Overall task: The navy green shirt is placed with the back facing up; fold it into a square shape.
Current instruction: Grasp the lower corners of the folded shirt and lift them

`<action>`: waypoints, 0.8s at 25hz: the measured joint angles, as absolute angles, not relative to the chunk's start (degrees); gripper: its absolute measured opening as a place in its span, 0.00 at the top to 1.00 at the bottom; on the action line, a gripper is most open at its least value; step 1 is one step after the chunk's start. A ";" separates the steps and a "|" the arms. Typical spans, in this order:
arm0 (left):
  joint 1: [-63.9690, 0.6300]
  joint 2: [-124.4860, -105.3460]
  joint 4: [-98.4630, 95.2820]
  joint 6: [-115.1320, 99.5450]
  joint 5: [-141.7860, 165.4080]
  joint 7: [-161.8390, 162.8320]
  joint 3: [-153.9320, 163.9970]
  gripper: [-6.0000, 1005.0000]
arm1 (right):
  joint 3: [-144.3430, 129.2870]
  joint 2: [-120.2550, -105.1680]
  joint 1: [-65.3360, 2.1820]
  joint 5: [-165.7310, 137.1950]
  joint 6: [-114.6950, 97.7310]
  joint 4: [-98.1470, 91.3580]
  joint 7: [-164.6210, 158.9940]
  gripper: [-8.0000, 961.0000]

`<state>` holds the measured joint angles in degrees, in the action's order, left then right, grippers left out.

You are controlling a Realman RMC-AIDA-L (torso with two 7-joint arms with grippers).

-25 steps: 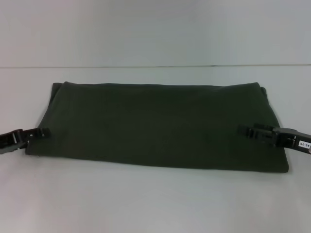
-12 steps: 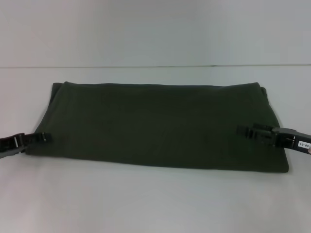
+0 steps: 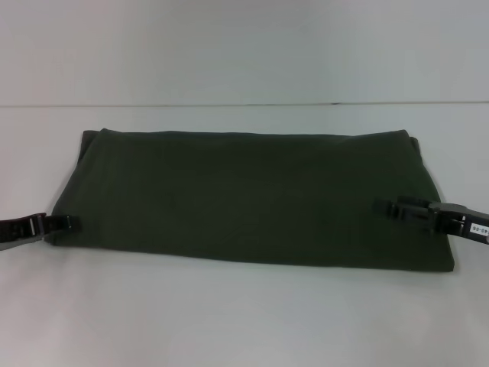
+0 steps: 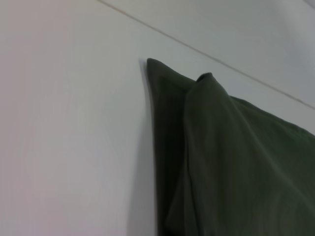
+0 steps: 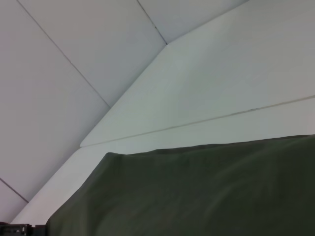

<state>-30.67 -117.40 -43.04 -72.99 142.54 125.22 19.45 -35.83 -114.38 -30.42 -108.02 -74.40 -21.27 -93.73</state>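
The navy green shirt (image 3: 252, 199) lies folded into a wide flat rectangle on the white table, plain side up. It also shows in the left wrist view (image 4: 236, 162) and the right wrist view (image 5: 206, 191). My left gripper (image 3: 67, 223) sits low at the shirt's left edge, near its front left corner. My right gripper (image 3: 386, 206) reaches in from the right and rests over the shirt's right part, close to the cloth. The left wrist view shows a doubled layer and a raised corner of the shirt (image 4: 204, 77).
The white table (image 3: 244, 313) stretches bare in front of the shirt and behind it up to a seam line (image 3: 244, 104). The left gripper (image 5: 19, 229) shows far off in the right wrist view.
My left gripper has barely moved at the shirt's left edge. My right gripper has not moved. The shirt has barely moved.
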 joint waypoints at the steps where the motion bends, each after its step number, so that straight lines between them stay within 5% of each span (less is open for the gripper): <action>1: -30.68 -117.42 -43.10 -72.97 142.55 125.22 19.55 0.30 | -35.74 -114.29 -30.30 -108.01 -74.60 -21.33 -93.95 0.04; 6: -30.73 -117.43 -43.21 -72.95 142.56 125.07 19.60 0.40 | -36.32 -113.72 -29.27 -109.04 -76.46 -24.88 -98.95 0.04; 16: -30.97 -117.31 -43.42 -72.86 143.21 124.73 19.60 0.88 | -36.18 -112.39 -31.17 -132.29 -85.75 -48.12 -135.88 0.04; 20: -31.25 -117.26 -43.42 -72.87 143.71 124.68 19.60 0.99 | -36.05 -111.52 -35.04 -141.19 -89.74 -50.08 -145.20 0.05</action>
<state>-31.25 -117.26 -43.42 -72.87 143.71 124.68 19.60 -36.05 -111.52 -35.04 -141.19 -89.74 -50.08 -145.20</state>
